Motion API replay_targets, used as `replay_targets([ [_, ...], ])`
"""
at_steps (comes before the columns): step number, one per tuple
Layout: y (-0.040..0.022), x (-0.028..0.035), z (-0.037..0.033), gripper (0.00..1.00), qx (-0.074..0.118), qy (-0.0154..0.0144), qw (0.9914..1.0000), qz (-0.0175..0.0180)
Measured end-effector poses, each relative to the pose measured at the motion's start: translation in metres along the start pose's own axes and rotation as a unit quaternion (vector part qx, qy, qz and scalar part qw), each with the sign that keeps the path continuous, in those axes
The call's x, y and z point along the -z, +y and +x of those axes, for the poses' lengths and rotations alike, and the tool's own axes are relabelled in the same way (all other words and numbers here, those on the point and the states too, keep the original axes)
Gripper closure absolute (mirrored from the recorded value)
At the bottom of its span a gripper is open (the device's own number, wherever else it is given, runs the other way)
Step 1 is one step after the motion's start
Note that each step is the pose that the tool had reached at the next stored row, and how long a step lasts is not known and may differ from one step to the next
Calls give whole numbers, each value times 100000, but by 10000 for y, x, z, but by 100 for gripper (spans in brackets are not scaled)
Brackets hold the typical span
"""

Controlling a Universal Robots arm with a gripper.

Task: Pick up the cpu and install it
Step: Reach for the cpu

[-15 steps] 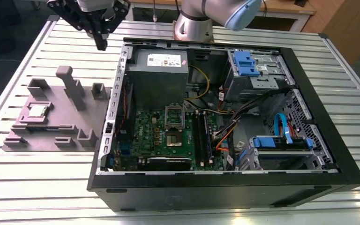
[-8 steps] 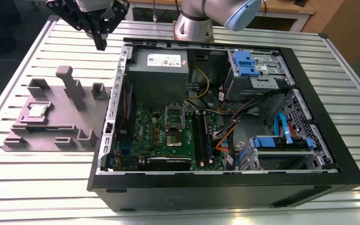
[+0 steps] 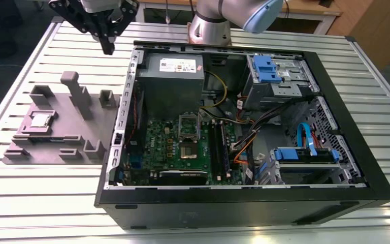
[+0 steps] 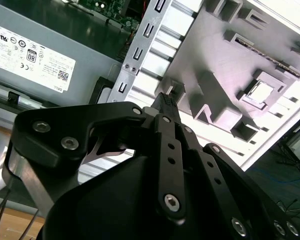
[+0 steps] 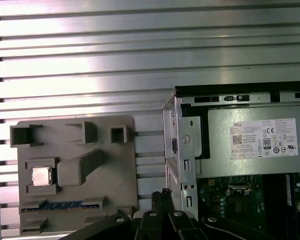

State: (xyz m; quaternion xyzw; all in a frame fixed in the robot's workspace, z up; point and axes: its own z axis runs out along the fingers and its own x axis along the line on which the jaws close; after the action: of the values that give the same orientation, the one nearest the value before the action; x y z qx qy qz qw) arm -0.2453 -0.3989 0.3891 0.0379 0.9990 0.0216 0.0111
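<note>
- The claw (image 3: pixel 107 49) hung above the slatted table (image 3: pixel 46 203), its fingers drawn together with nothing between them.
- In the exterior view, the open computer case (image 3: pixel 235 208) lay at the claw's 4 o'clock, its near corner just beside the fingertips.
- The cpu (image 3: pixel 40 120) lay at the claw's 7 o'clock, well apart from it.
- It sat silvery side up in a square recess of the grey fixture block (image 3: pixel 59 137).

Open air above the cpu (image 3: pixel 41 120); tall fixture posts (image 3: pixel 78 96) just beside, computer case wall (image 3: pixel 124 114) beyond
</note>
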Motion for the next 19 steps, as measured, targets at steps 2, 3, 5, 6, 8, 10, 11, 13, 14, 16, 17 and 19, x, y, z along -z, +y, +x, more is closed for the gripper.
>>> replay_targets([
  [2, 0, 0, 5, 90, 3, 0, 100000, -2],
  [3, -1, 0, 7, 90, 2, 0, 100000, -3],
  [5, -1, 0, 10, 90, -1, 2, 100000, -2],
  [6, -1, 0, 12, 90, 0, 2, 100000, 0],
  [8, -3, -4, 37, 90, -4, 89, 100000, 3],
  [10, -3, -4, 40, 90, -6, 96, 100000, 7],
  [11, -3, -4, 41, 90, -3, 99, 100000, 5],
  [13, -3, -4, 43, 90, -3, 98, 100000, 4],
  [14, -4, -4, 45, 90, -6, 100, 100000, 7],
  [16, -4, -5, 48, 90, -5, 103, 100000, 8],
  [17, -4, -5, 50, 90, -6, 104, 100000, 7],
  [19, -4, -5, 52, 90, -5, 104, 100000, 6],
])
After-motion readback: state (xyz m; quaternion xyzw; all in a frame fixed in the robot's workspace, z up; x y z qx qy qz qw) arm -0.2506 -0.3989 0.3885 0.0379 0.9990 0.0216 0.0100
